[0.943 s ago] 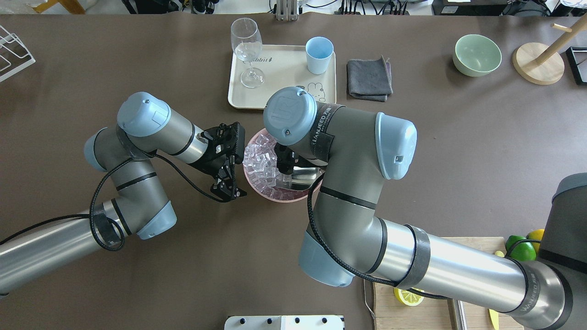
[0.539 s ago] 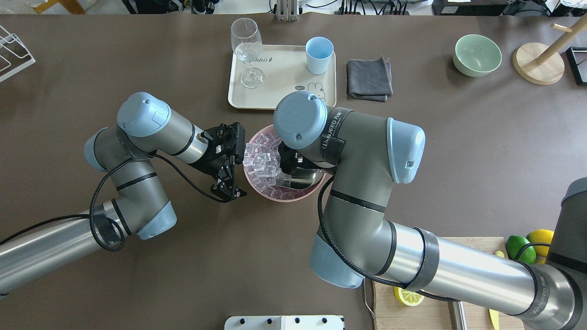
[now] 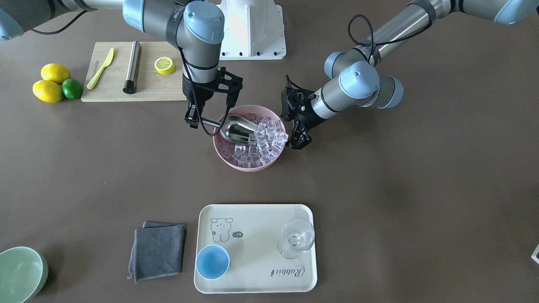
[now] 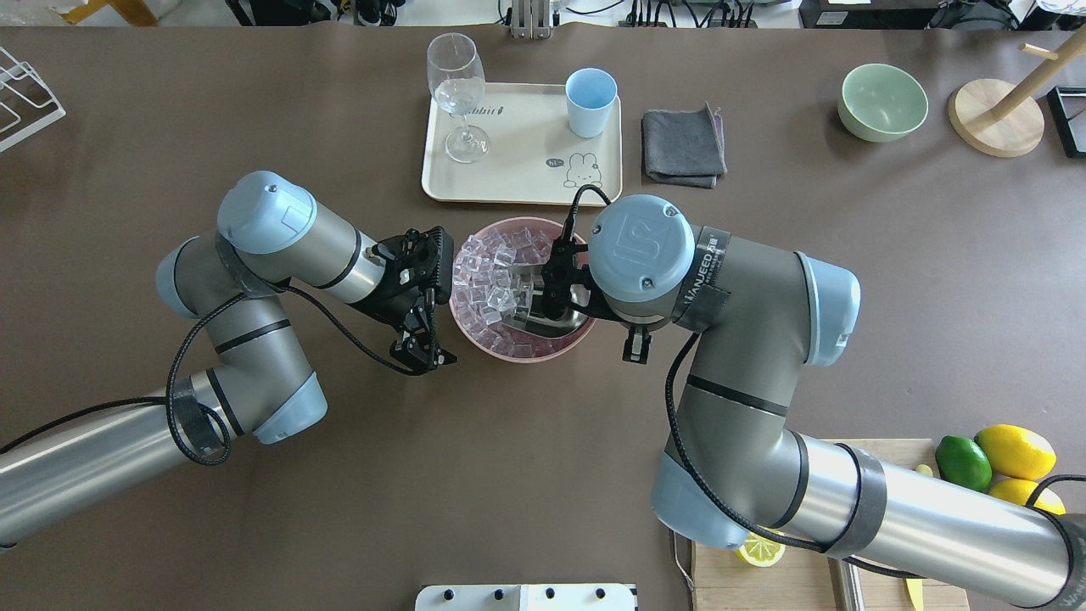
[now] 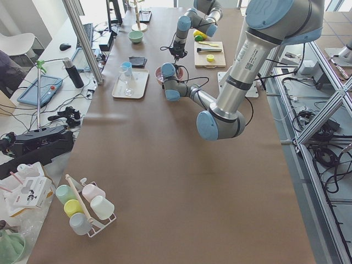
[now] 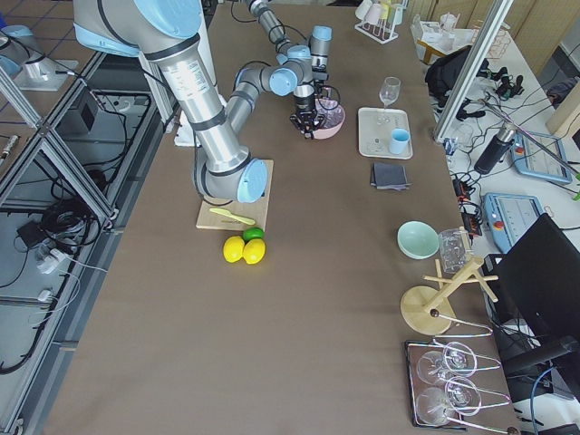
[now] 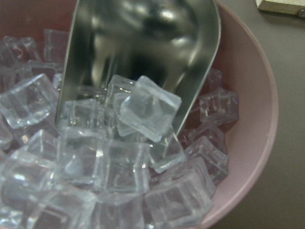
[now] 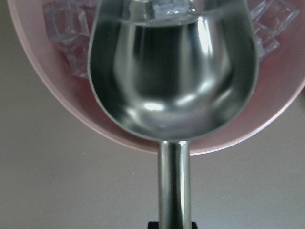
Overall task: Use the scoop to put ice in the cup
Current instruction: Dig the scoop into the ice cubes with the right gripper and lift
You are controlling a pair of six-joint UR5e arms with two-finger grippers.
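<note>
Ice (image 3: 261,143): too many cubes to count, all heaped in one pink bowl (image 3: 248,167) on counter (image 3: 379,189), mostly on side toward left tool (image 3: 300,143). One scoop (image 3: 238,129) lies in bowl, mouth against heap, few cubes on its lip. I see right tool (image 3: 194,119) pinching scoop handle; left tool spread, just beside bowl rim. One cup (image 3: 212,261) on tray (image 3: 261,219), well apart.

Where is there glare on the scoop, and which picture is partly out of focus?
Right wrist view: bright highlights across the scoop. Left wrist view: the ice at the bottom edge is soft, the cube at the scoop's lip sharper. Front-facing view: even light, sharp.
</note>
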